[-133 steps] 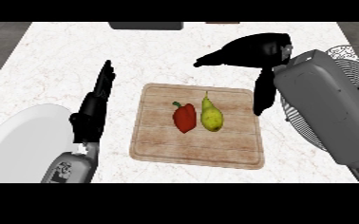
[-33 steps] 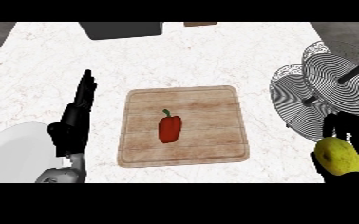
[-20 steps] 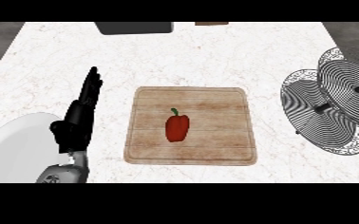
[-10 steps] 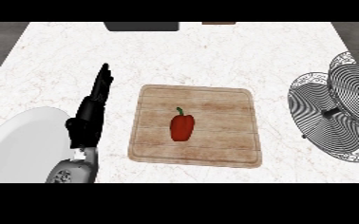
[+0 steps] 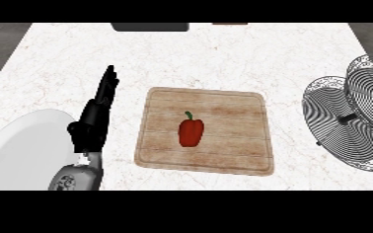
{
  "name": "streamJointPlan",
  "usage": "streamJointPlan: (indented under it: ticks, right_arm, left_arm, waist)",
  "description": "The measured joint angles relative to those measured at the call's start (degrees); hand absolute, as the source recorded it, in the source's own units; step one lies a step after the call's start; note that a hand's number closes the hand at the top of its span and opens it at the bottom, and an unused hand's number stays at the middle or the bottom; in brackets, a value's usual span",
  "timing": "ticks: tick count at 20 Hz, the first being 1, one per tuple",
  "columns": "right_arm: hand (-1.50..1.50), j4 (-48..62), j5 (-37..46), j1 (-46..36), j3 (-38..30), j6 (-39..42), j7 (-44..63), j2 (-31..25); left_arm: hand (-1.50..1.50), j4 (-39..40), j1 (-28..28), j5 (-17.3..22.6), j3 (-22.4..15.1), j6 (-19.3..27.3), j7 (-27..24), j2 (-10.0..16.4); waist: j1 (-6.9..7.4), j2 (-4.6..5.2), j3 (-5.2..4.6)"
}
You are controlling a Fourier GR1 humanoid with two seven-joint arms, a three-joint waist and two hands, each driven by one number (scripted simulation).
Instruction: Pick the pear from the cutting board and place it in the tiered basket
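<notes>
A wooden cutting board [image 5: 218, 103] lies at the counter's middle with only a red pepper [image 5: 191, 132] on it. No pear shows anywhere in the head view. The wire tiered basket [image 5: 342, 113] stands at the right edge, partly cut off; I see nothing in the part that shows. My left hand [image 5: 94, 116] rests open to the left of the board, fingers straight and pointing away. My right hand does not show.
A white plate [image 5: 29, 153] sits at the lower left under my left forearm. A dark object [image 5: 149, 27] lies at the counter's far edge, with a small brown thing [image 5: 229, 23] beside it. The white marble counter [image 5: 241, 54] spreads beyond the board.
The right hand with the pear, seen at the lower right 1.6 s ago, has left the view. The view has drifted slightly, so the basket sits further right. The left hand stays still.
</notes>
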Motion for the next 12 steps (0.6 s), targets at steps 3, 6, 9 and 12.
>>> streamJointPlan:
  ticks: [3,6,9,12]
  right_arm:
    - [1.50,3.3,3.3,0.5,3.0,-3.7,-1.8,0.3]
    - [-1.50,8.3,1.9,-0.3,0.3,-5.8,-0.3,3.2]
    - [-1.50,12.8,-0.2,-1.2,-1.3,-6.7,-0.2,5.0]
    - [-1.50,15.5,-3.3,-2.1,-3.9,-7.3,-0.1,6.3]
  left_arm:
    - [0.00,0.5,0.5,-0.1,0.0,-0.1,-0.8,-0.2]
    - [0.00,0.0,0.1,-0.6,-0.2,0.1,0.0,-0.3]
    - [0.00,0.5,-0.1,-0.7,-0.1,0.1,-0.4,-0.2]
    - [0.00,0.7,-0.7,-0.6,0.6,0.0,0.0,0.0]
  waist:
    - [0.08,0.01,0.01]
    - [0.10,0.01,0.02]
    - [0.02,-0.01,0.03]
    - [-0.14,-0.06,0.02]
